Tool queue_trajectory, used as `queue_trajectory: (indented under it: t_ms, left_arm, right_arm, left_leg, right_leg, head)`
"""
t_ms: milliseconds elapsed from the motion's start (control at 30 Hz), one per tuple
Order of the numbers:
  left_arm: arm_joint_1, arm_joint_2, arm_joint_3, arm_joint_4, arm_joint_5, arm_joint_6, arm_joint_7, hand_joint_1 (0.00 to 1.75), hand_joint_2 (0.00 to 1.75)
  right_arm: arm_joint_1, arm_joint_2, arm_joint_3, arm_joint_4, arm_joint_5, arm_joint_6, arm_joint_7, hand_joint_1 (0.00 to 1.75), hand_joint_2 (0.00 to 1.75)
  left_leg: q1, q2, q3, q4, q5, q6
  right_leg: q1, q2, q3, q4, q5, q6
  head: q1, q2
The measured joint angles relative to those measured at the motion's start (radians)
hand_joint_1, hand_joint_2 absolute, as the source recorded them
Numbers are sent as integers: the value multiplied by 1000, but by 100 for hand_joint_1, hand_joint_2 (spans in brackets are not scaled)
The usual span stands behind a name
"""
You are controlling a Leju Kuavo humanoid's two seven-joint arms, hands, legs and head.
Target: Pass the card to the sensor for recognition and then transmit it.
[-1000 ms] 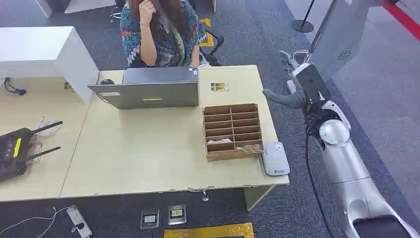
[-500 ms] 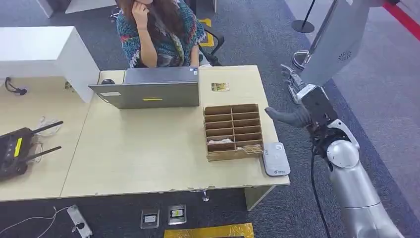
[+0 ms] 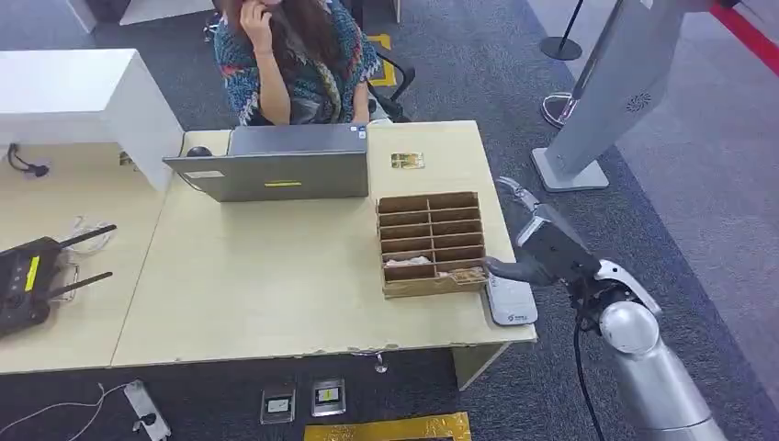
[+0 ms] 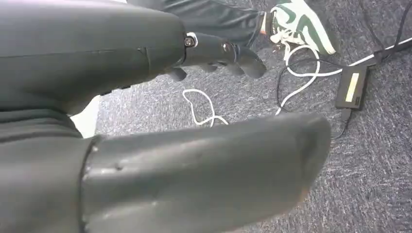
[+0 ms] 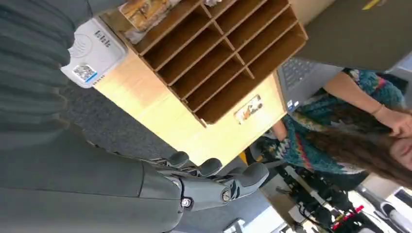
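A printed card (image 3: pixel 467 273) lies in the nearest compartment of the brown wooden organizer (image 3: pixel 430 241) on the desk; in the right wrist view the card (image 5: pixel 145 9) sits beside the sensor. The grey-white sensor (image 3: pixel 511 299) lies flat at the desk's right front corner, next to the organizer. My right hand (image 3: pixel 537 248) hovers just above and right of the sensor, fingers spread, holding nothing. A second card (image 3: pixel 407 161) lies flat on the desk behind the organizer. My left hand (image 4: pixel 97 48) hangs over the carpet with fingers extended and nothing in it.
A person (image 3: pixel 294 55) sits behind the open laptop (image 3: pixel 280 170). A white kiosk stand (image 3: pixel 611 92) rises on the carpet to the right. A black router (image 3: pixel 32 276) lies on the left table. Cables (image 4: pixel 296 82) and a person's shoe (image 4: pixel 301 24) are on the floor.
My right arm has swung down and toward me, from beside the desk's far right edge to just over the sensor. The person has shifted a raised hand slightly.
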Motion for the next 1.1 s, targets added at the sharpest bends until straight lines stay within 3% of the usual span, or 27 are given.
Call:
queue_trajectory:
  t_ms: [267,633,1100]
  left_arm:
    - [5,5,0,0,7,1,0,0,0]
    - [13,2,1,0,18,15,0,0,0]
    - [18,1,2,0,19,16,0,0,0]
  right_arm:
    - [50,-18,41,-11,223,13,19,0,175]
    - [63,-63,183,23,705,-129,64,0,175]
    - [57,-67,255,77,729,-139,68,0,175]
  left_leg:
    - [0,0,0,0,0,0]
    - [0,0,-1,0,0,0]
    - [0,0,-1,0,0,0]
  right_leg:
    - [0,0,0,0,0,0]
    - [0,0,0,0,0,0]
    - [0,0,0,0,0,0]
  head:
    - [0,0]
    - [0,0]
    - [0,0]
